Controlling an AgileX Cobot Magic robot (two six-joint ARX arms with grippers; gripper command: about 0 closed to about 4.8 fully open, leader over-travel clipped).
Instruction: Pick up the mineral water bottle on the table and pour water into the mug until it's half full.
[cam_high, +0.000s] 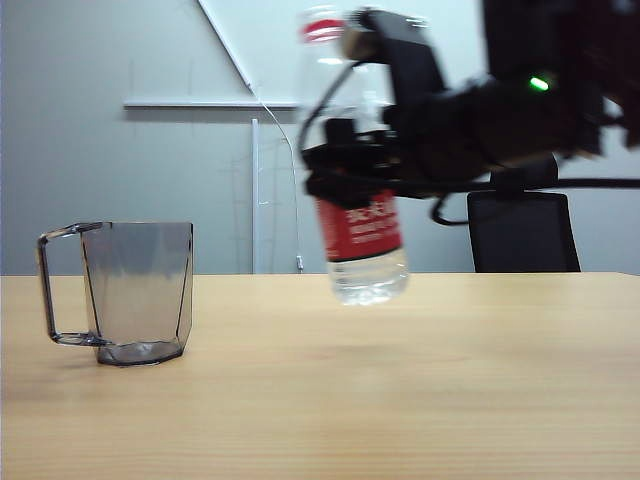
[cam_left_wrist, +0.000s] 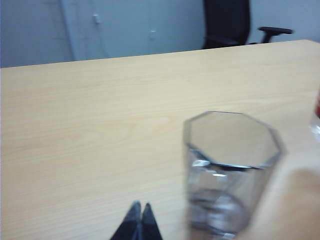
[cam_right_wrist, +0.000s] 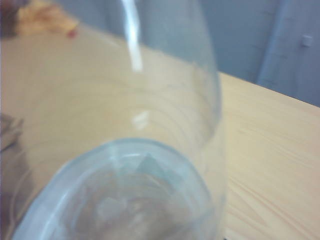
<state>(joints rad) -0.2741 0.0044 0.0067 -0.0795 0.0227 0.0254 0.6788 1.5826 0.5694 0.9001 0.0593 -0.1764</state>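
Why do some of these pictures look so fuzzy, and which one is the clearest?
Exterior view: the mug and table are sharp, while the right gripper and its mineral water bottle smear.
Left wrist view: soft overall, left gripper tips together.
Right wrist view: bottle fills the frame, too close to focus.

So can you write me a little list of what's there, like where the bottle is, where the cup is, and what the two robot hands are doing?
bottle: mineral water bottle, upright, lifted off the table
bottle held by: right gripper, clamped around its middle
bottle contents: water up to around the middle
mug: grey see-through mug, standing on the table, left of the bottle
mug contents: looks empty
left gripper: fingers together, holding nothing, near the mug
pouring: not started
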